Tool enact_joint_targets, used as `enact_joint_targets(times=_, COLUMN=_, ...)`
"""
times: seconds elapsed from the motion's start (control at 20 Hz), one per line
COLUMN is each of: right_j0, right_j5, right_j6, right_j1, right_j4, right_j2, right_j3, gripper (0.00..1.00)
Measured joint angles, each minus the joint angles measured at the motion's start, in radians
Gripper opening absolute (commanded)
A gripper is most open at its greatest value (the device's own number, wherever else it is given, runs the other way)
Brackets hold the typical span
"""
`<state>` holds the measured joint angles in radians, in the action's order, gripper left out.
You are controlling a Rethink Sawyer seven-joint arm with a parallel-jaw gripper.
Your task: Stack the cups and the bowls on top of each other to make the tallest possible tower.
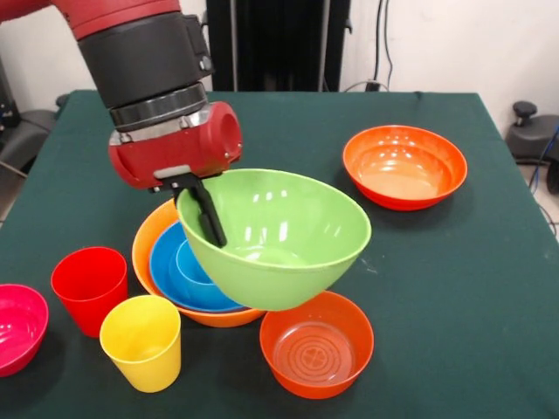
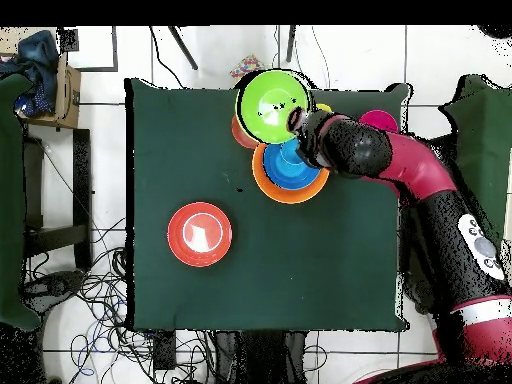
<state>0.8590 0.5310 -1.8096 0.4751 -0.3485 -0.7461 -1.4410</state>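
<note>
My gripper [image 1: 205,229] is shut on the rim of the lime green bowl [image 1: 279,231], one finger inside it. The bowl hangs tilted above the table, also in the overhead view [image 2: 270,105]. Behind and below it stands the tower: the pale orange bowl [image 1: 147,240] with the blue bowl [image 1: 168,266] nested in it and a small light blue piece [image 1: 190,262] inside that. The red cup [image 1: 89,288] and yellow cup [image 1: 141,340] stand upright to the left front. The magenta bowl [image 1: 17,327] lies at the left edge. One red-orange bowl [image 1: 316,349] sits under the green bowl's front edge.
The second red-orange bowl [image 1: 403,166] sits apart at the far right of the green tablecloth [image 1: 472,288]; in the overhead view it [image 2: 200,233] is left of centre. My arm [image 2: 400,165] reaches across the table's right side there.
</note>
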Motion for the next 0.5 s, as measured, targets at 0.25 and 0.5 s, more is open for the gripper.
enact_joint_targets(times=0.25, right_j0=-0.001, right_j5=-0.052, right_j6=0.000, right_j1=-0.002, right_j4=-0.050, right_j2=0.000, right_j3=-0.030, gripper=0.00)
enact_joint_targets(times=0.5, right_j0=-0.001, right_j5=-0.098, right_j6=0.000, right_j1=-0.002, right_j4=-0.103, right_j2=0.000, right_j3=-0.057, gripper=0.00)
